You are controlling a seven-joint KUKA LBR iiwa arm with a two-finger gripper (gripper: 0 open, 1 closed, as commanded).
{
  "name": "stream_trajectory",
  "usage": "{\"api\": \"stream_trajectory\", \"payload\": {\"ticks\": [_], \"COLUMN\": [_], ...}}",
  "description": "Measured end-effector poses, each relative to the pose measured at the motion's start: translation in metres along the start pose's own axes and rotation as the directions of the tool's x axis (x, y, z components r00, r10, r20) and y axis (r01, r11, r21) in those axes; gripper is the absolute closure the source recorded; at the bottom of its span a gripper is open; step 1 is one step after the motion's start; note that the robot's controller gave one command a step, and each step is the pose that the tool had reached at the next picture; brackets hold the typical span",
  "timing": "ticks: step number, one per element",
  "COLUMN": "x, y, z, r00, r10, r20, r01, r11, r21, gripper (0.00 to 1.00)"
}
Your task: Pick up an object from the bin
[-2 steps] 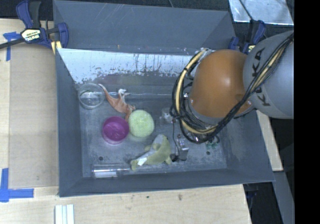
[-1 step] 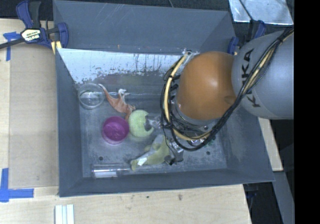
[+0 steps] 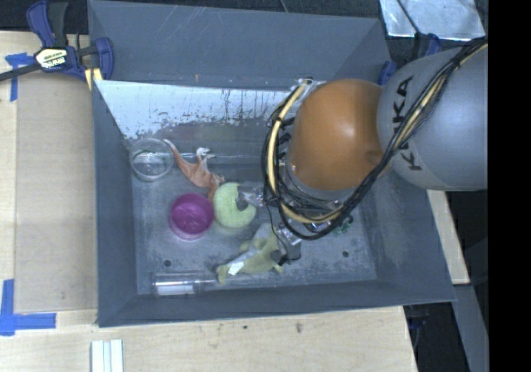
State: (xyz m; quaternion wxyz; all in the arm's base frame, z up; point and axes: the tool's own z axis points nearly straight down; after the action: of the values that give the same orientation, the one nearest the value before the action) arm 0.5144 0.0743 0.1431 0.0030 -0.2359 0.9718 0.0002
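- Arm [image 3: 440,134]: enters from the view's right and reaches over the right half of the bin [image 3: 112,221].
- Orange cover [image 3: 336,134]: sits on the wrist, round and domed, and hides most of the tool below it. Black and yellow cables [image 3: 278,175] loop round its left and lower edge.
- Gripper [image 3: 286,247]: only a small dark part shows below the cover, low over the bin floor near the front wall. From here I cannot tell whether it is apart, together, or clamped on anything.
- Olive-green scrap [image 3: 255,261]: a limp, crumpled piece lying on the floor at the front of the bin. It is the thing nearest the gripper. Its right end lies just beside the dark tip; contact cannot be confirmed.
- Yellow-green ball [image 3: 234,206]: rests on the floor just left of the cables, behind the olive-green scrap.
- Magenta cup [image 3: 191,215]: round, opening upward, just left of the yellow-green ball.
- Orange-brown scrap [image 3: 196,169]: a thin, curled piece behind the magenta cup and the ball.
- Clear glass [image 3: 149,161]: stands at the back left of the floor, next to the orange-brown scrap.
- Clear tube [image 3: 178,283]: lies flat along the front wall, left of the olive-green scrap.
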Motion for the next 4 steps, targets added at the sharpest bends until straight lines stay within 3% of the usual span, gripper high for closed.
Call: {"api": "stream_trajectory", "payload": {"ticks": [1,2,4], "x": [-0.004,-0.006,-0.006], "y": [0.004,0.010,0.011], "z": [0.050,0.070,0.066], "r00": [0.965,0.898,0.898], "r10": [-0.262,-0.440,-0.440], "r20": [-0.002,-0.005,-0.004], "r01": [0.262,0.440,0.440], "r11": [0.965,0.898,0.898], "r21": [-0.001,-0.004,-0.005], "gripper": [0.00,1.00,1.00]}}
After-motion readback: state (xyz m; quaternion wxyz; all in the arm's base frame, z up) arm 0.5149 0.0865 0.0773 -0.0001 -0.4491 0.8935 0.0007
